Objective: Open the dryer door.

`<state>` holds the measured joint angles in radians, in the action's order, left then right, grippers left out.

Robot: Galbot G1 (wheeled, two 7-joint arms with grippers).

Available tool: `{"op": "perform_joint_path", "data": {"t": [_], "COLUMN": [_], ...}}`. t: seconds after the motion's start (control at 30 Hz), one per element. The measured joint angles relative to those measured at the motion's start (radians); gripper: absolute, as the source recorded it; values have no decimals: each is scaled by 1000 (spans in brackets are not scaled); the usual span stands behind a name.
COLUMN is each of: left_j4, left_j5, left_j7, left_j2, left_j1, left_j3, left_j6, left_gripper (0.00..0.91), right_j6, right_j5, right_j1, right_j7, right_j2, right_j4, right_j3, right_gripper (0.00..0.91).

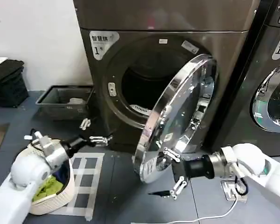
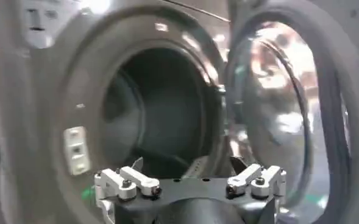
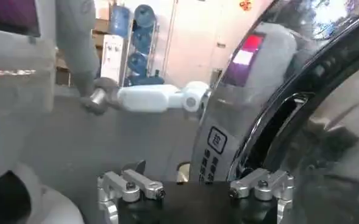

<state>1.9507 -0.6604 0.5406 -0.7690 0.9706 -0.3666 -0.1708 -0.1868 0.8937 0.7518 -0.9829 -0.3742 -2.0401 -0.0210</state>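
Note:
The dryer door (image 1: 177, 116), round with a wide chrome rim, stands swung partway out from the bronze-brown machine (image 1: 177, 18), and the dark drum opening (image 1: 140, 84) is exposed. My right gripper (image 1: 173, 171) is open at the door's lower rim, one finger above and one below. In the right wrist view the chrome rim (image 3: 219, 140) rises just ahead of the open right gripper (image 3: 188, 176). My left gripper (image 1: 102, 138) is open, low by the machine's lower left front, holding nothing. The left wrist view has the left gripper (image 2: 187, 173) facing the drum (image 2: 155, 109), with the door (image 2: 277, 103) beside it.
A white laundry basket (image 1: 56, 191) with green cloth sits under my left arm. A grey tray (image 1: 65, 100) lies by the wall and a black bag (image 1: 7, 81) farther left. A darker grey machine (image 1: 275, 93) stands on the right. A cable and socket (image 1: 233, 191) lie on the floor.

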Motion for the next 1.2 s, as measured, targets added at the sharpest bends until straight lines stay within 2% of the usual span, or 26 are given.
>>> {"op": "perform_joint_path", "data": {"t": [0.27,0.57,0.8,1.0,1.2], "left_j4": [-25,-52,-84,-120,-151], "left_j5": [24,42,45,45,48], "left_j7": [5,5,6,8,10], "left_j2": [7,-29,-79,-131,-183], "left_j1": [-145,-272,-364,-437,-498], "left_j3": [173,335,461,547,621], "left_j6": [3,5,7,12,18], "left_gripper": [907,907,907,907,907], "right_j6": [-25,-23,-54,-87,-150], "right_j5": [5,21,18,15,-4], "right_j1": [286,433,636,928,1203], "right_j7": [17,30,19,-4,-31], "right_j2": [2,22,10,-68,-210], "right_j4": [-8,31,60,53,63], "right_j3": [295,493,717,1007,1283], "right_gripper": [907,907,907,907,907]}}
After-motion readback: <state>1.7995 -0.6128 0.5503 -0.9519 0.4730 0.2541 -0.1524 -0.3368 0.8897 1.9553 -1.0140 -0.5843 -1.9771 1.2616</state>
